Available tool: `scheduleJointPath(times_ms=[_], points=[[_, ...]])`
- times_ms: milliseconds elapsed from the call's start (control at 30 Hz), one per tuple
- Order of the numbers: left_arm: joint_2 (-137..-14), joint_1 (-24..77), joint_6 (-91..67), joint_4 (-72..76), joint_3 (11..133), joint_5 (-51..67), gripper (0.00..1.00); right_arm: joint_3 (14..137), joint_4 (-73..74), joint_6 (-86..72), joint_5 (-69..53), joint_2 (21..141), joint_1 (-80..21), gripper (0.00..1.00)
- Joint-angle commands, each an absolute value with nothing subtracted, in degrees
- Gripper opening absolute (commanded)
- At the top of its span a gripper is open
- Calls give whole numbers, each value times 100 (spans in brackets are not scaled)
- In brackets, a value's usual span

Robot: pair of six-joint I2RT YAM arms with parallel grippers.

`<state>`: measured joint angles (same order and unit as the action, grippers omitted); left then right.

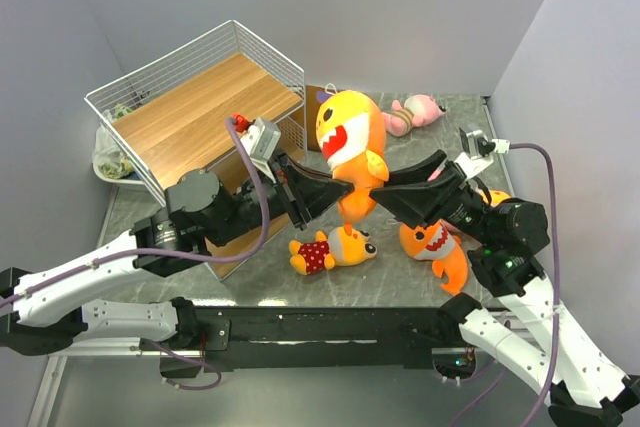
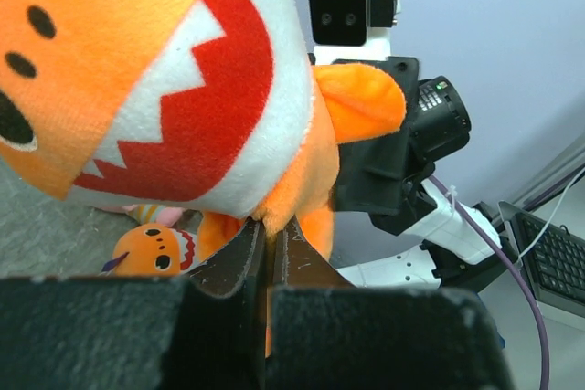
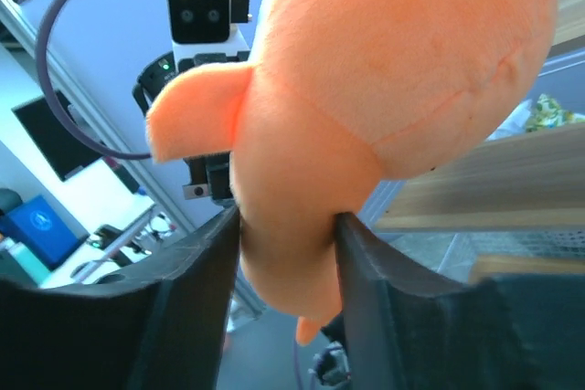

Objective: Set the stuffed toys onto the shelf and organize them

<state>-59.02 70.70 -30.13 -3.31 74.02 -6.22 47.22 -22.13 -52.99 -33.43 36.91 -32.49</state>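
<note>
Orange shark [image 1: 350, 137] between shelf [image 1: 195, 112] and pink plush [image 1: 415, 112]

Seen from above, the shelf [image 1: 160, 57] stands at ten o'clock on the table [image 1: 400, 282], near the left wall. At the centre a shark plush [image 1: 350, 137] hangs upright above the tabletop. The left gripper [image 1: 335, 190] meets its lower body from eight o'clock and the right gripper [image 1: 385, 192] from three. Just under it, at six, lies a small plush in dotted clothes [image 1: 330, 250]. A second shark plush [image 1: 437, 244] lies at four o'clock beneath the right arm. Another small plush [image 1: 415, 112] lies at one o'clock by the back wall.
</note>
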Motion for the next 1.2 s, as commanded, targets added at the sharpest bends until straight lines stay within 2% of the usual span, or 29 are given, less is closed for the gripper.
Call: scheduleJointPath(times_ms=[0, 33, 133, 200, 300, 667, 1067, 1167], points=[[-5810, 7102, -2971, -324, 7927, -1036, 1, 5176, -1540, -4660, -2832, 3428, -3296, 67], [-5801, 7110, -2927, -447, 7980, -1133, 1, 5212, -1442, -4589, -2752, 3349, -3287, 77], [-5704, 7102, -2699, -685, 8270, -1581, 1, 5308, -1073, -4351, -2549, 3296, -3287, 89], [-5643, 7110, -2514, -1027, 8560, -2018, 1, 5335, -889, -4246, -2470, 3270, -3287, 91], [-5581, 7110, -2321, -1563, 8946, -2590, 1, 5265, -844, -4219, -2382, 3243, -3287, 92], [-5827, 7102, -2486, -3936, 9807, -5851, 1, 5361, -686, -4306, -2338, 3568, -3287, 92], [-6240, 7102, -2768, -5580, 10423, -7031, 1, 5388, -615, -4403, -2338, 3762, -3296, 91], [-6240, 7075, -2568, -5608, 10389, -7233, 1, 5361, -615, -4412, -2320, 3771, -3296, 91]])
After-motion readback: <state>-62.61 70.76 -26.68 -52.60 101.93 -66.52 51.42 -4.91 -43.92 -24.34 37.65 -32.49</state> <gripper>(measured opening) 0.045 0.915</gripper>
